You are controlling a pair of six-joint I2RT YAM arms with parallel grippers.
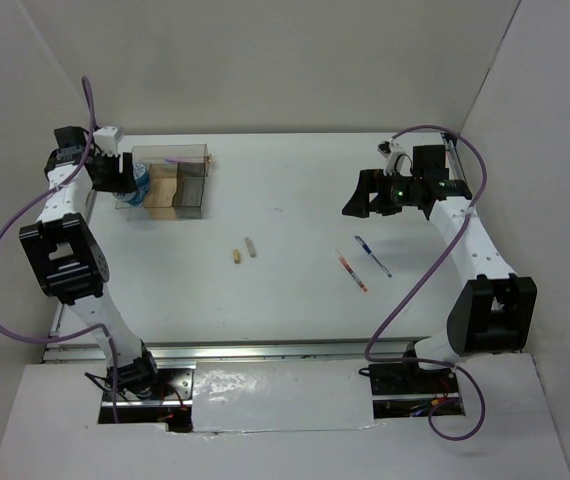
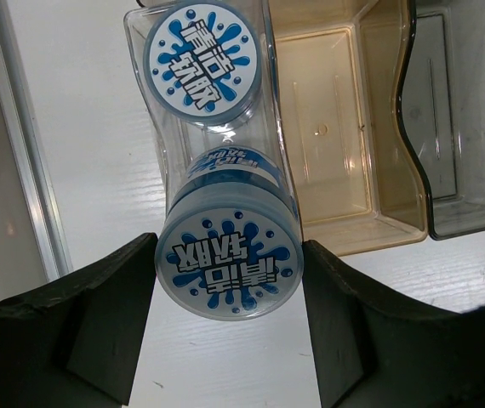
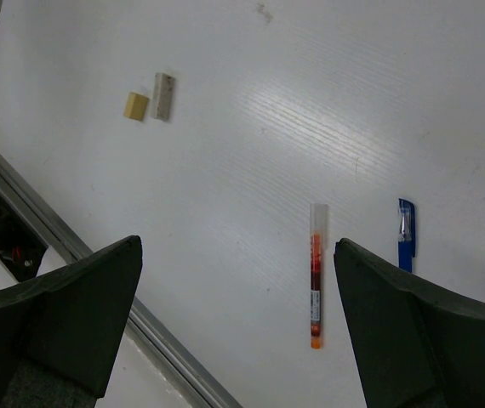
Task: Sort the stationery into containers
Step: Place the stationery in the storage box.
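Our left fingers stand partly open and clamp a round blue tub by its sides (label towards the camera), at the near end of the clear compartment of the organiser. A second tub lies deeper in that compartment, beyond the fingertips. Our right fingers are spread wide and hold nothing, above the worktop. The red pen lies between them, the blue pen off to one side, and two small stubs lie farther off.
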